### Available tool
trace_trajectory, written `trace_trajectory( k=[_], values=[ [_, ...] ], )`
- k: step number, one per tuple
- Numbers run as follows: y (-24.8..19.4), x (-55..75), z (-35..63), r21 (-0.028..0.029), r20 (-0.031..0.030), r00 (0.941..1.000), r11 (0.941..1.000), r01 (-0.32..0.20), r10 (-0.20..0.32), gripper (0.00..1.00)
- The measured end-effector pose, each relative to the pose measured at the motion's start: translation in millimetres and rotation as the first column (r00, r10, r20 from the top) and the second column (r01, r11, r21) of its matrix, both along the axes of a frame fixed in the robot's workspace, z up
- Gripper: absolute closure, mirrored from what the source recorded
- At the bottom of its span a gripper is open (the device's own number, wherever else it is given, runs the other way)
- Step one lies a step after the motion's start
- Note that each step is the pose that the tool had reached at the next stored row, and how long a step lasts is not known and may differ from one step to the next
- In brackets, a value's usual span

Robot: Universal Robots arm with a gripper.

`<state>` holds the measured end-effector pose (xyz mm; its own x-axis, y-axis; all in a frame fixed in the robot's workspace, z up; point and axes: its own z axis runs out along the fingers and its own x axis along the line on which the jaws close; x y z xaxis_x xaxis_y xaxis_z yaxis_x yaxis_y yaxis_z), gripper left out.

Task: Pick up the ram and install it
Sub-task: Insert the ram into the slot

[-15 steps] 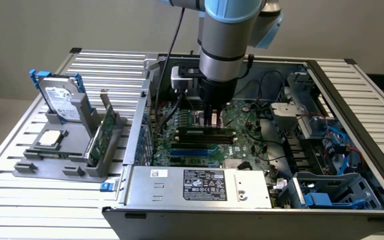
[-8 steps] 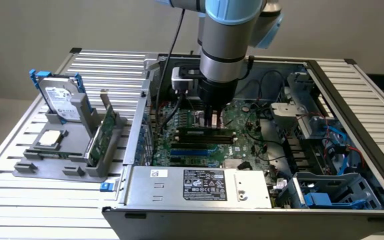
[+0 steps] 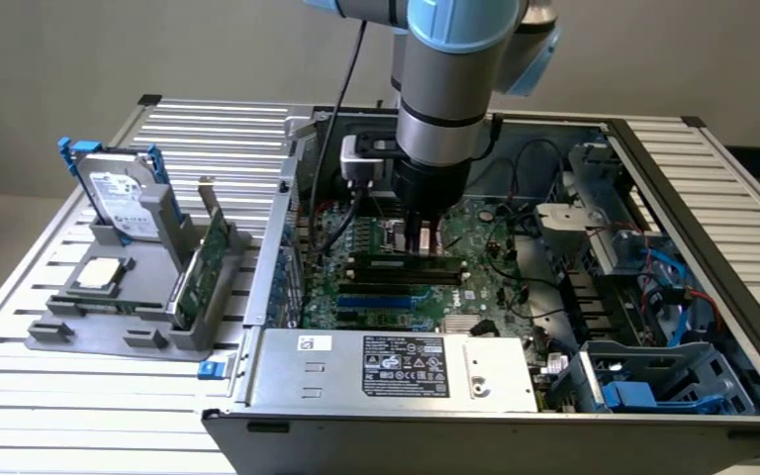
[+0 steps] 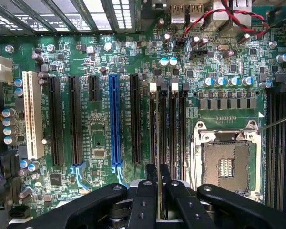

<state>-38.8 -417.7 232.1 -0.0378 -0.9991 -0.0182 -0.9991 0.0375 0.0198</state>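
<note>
My gripper [image 4: 159, 191] is shut on the ram [image 4: 159, 143], a thin green board seen edge-on between the two black fingers [image 4: 144, 200]. The ram's edge lines up with one of the black memory slots [image 4: 174, 124], between their white end clips, beside the open CPU socket [image 4: 226, 164]. In the exterior view the arm reaches straight down into the open computer case [image 3: 513, 406]. There the gripper [image 3: 420, 242] is low over the motherboard, and the ram [image 3: 407, 264] is a long dark strip right at the slots. Whether it is fully seated in the slot I cannot tell.
Long expansion slots, one of them blue [image 4: 114, 119] and one white [image 4: 32, 114], run beside the memory slots. The power supply [image 3: 394, 366] fills the case front, and cables [image 3: 671, 287] lie at the exterior view's right. Outside, a grey holder [image 3: 116, 327] carries a hard drive [image 3: 123, 198] and an expansion card [image 3: 209, 262].
</note>
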Motion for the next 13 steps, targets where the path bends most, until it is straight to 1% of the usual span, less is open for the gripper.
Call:
trace_trajectory(
  k=[13],
  values=[
    [0.0,1.4,-3.4,0.0006,0.0000,1.0000,1.0000,0.004,-0.004,0.86]
  ],
)
